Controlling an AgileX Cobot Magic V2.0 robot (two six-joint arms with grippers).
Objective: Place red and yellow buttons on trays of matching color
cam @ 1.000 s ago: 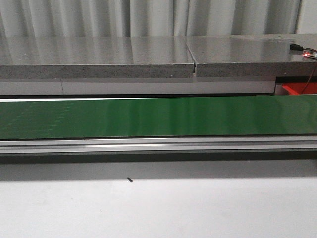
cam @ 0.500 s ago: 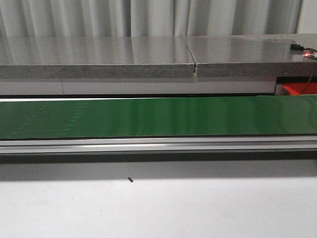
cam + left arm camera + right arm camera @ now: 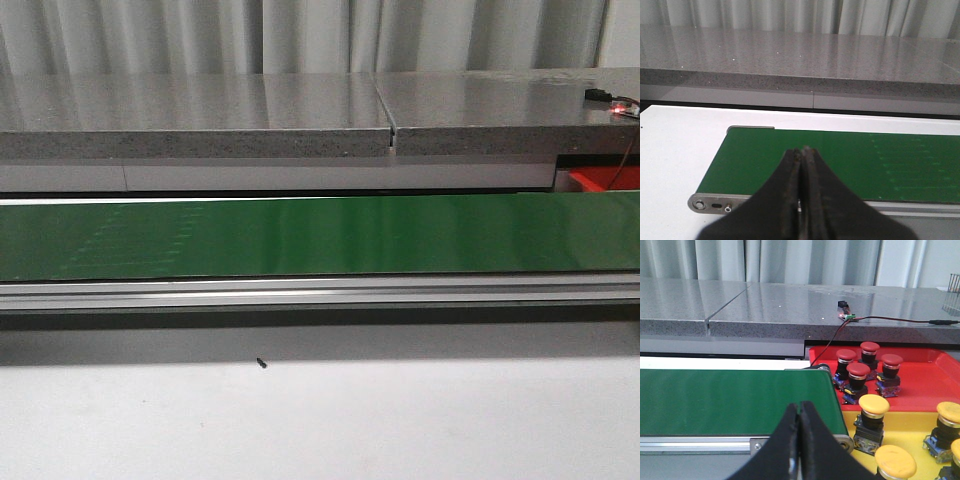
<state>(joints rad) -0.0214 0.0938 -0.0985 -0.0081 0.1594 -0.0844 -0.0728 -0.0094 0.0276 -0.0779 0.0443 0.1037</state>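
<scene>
In the right wrist view, several red buttons (image 3: pixel 858 371) stand on the red tray (image 3: pixel 925 385) past the belt's end. Several yellow buttons (image 3: pixel 873 405) stand on the yellow tray (image 3: pixel 910 430) beside it. My right gripper (image 3: pixel 799 405) is shut and empty, above the near rail of the green belt (image 3: pixel 730 400), apart from the buttons. My left gripper (image 3: pixel 802 150) is shut and empty over the other end of the green belt (image 3: pixel 860 160). In the front view no gripper or button shows; only a corner of the red tray (image 3: pixel 600 180) shows.
The green conveyor belt (image 3: pixel 320 235) runs across the front view with a metal rail (image 3: pixel 320 292) along its near side. A grey stone counter (image 3: pixel 300 115) lies behind it. A small board with a red light and a cable (image 3: pixel 846 316) sits on the counter. A small dark speck (image 3: pixel 260 363) lies on the white table.
</scene>
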